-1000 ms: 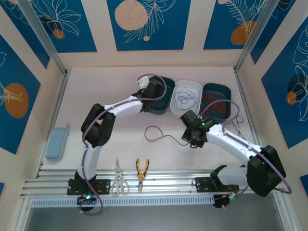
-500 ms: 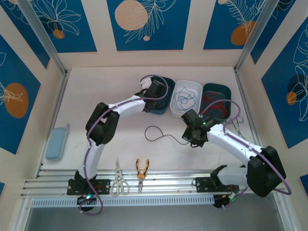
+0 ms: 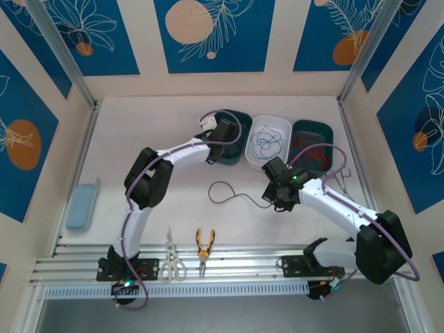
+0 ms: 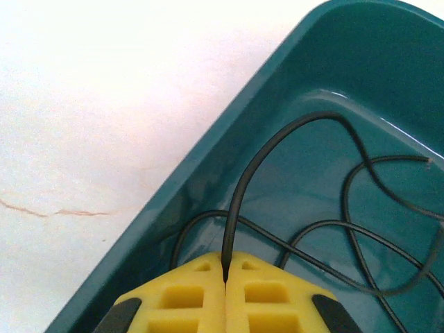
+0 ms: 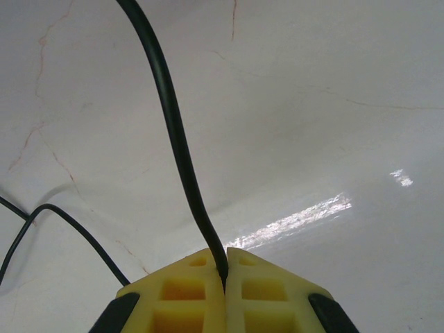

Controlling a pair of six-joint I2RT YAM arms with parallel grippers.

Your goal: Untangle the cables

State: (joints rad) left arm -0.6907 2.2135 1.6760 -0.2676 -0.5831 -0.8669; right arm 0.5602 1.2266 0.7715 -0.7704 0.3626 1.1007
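Nearest, one pair of scissors (image 3: 171,258) and one pair of pliers (image 3: 204,244) lie by the rail, with one blue case (image 3: 81,206) off to the left. Mid-desk (image 3: 159,125), the right tool (image 5: 225,262) is pinched tight on one black cable (image 5: 182,156) that loops over the bare surface. Farther back stand three bins in a row. The left tool (image 4: 225,265) grips a second black cable (image 4: 234,201) inside the left teal bin (image 4: 208,180), a blue cable (image 3: 267,144) lies in the white bin (image 3: 270,118), and red cables (image 3: 316,152), too tangled to count, lie in the right teal bin (image 3: 312,123).
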